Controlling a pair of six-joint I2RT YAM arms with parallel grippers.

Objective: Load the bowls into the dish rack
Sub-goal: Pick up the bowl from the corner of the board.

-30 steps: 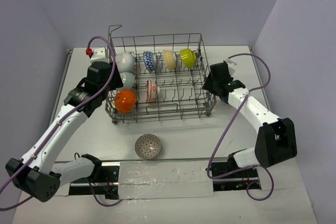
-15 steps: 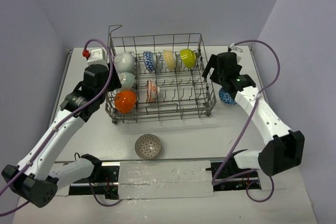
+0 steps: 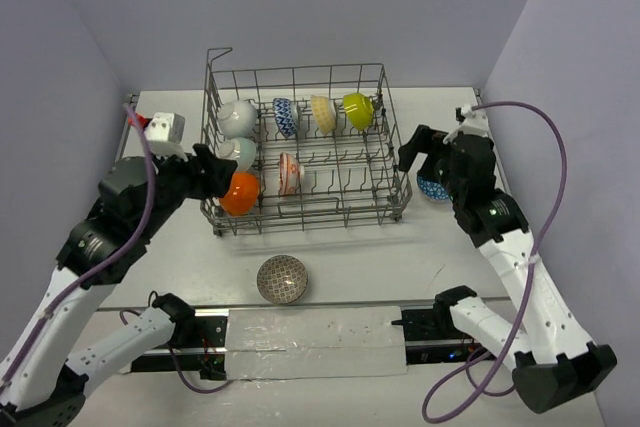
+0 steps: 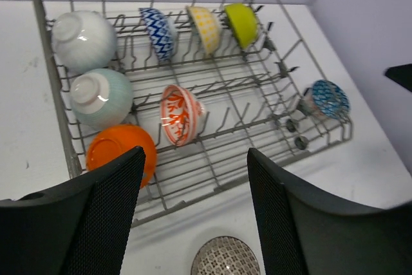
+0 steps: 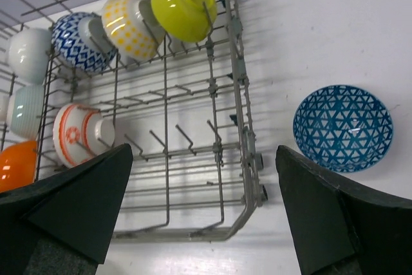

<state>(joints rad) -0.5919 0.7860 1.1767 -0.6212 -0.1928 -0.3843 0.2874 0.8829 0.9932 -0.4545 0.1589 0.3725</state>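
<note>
Your bench (image 3: 380, 247) was a plain white top, closed in by pale lilac walls (image 3: 400, 7) at the back and on both sides. A pale strip (image 3: 310, 332) lay along its near edge, between the two arm bases.

The large grey wire dish rack (image 3: 300, 82) stood at the far middle of the bench, and seven bowls were in it, tilted on their sides between the tines. In the back row you had a white bowl (image 3: 238, 117), a dark-blue patterned bowl (image 3: 285, 117), a pale yellow bowl (image 3: 322, 112) and a lime bowl (image 3: 358, 110). On the left side stood a pale blue-white bowl (image 3: 243, 152) and an orange bowl (image 3: 240, 192), with a red-white bowl (image 3: 289, 173) just to their right.

Two bowls were on the bench itself, both upright. A grey patterned bowl (image 3: 283, 279) stood in front of the rack, apart from it. A blue triangle-patterned bowl (image 3: 432, 187) stood just beside the rack's right end.

Your left fingers (image 4: 96, 223) were spread with nothing between them, by the rack's left side near the orange bowl. Your right fingers (image 5: 335, 217) were also spread wide and empty, near the blue bowl.
</note>
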